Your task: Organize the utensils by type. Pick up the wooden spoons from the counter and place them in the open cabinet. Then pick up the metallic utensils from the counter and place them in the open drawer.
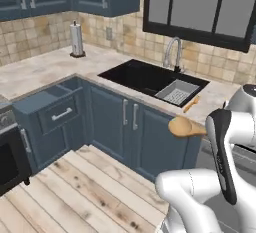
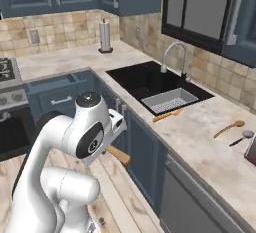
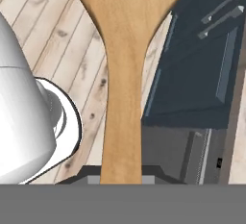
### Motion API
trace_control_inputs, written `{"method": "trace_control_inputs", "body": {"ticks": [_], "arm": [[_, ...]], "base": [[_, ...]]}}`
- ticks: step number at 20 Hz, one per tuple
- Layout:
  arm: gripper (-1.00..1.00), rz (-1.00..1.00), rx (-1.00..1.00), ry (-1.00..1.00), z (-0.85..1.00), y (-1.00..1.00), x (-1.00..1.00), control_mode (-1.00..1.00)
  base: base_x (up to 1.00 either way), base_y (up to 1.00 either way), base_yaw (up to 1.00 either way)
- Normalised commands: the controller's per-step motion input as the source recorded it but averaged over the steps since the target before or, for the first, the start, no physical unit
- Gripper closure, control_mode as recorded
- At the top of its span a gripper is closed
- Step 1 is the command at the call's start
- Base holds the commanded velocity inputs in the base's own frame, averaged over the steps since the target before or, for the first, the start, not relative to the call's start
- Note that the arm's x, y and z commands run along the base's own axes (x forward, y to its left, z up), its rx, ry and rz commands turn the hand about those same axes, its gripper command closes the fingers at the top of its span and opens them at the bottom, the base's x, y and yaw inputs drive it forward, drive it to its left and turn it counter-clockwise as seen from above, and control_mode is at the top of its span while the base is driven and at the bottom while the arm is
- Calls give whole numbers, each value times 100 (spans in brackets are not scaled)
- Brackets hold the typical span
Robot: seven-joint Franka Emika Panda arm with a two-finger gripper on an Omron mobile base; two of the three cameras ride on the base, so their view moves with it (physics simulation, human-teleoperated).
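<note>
My gripper (image 3: 121,179) is shut on a wooden spoon (image 3: 124,69), whose handle runs up between the jaws to a broad bowl. The held spoon (image 1: 183,126) hangs over the wooden floor in front of the base cabinets, and its tip (image 2: 119,155) pokes out below the hand. Another wooden spoon (image 2: 230,128) lies on the beige counter (image 2: 200,142) at the right, beside a dark-handled utensil with a silver head (image 2: 241,137). An orange-copper fork (image 2: 167,115) lies by the sink's front edge. The blue drawer (image 1: 50,98) stands open at the counter's corner. The cabinet (image 2: 245,22) with a grey bar handle hangs upper right.
A black sink (image 1: 150,77) holds a grey dish rack (image 1: 176,92), with a curved faucet (image 1: 172,52) behind it. A paper towel roll (image 1: 76,39) stands at the back left. A stove (image 2: 7,82) and oven (image 1: 7,159) are on the left. A dark red object (image 2: 251,152) sits far right.
</note>
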Motion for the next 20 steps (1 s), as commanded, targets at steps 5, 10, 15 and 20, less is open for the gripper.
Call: {"method": "trace_control_inputs", "body": {"ticks": [5,10,15,20], "arm": [[100,0,0,0,0,0,0,100],[100,0,0,0,0,0,0,100],[100,0,0,0,0,0,0,100],[100,0,0,0,0,0,0,100]], "base": [[0,0,87],[2,0,91],[10,0,93],[15,-1,94]]}}
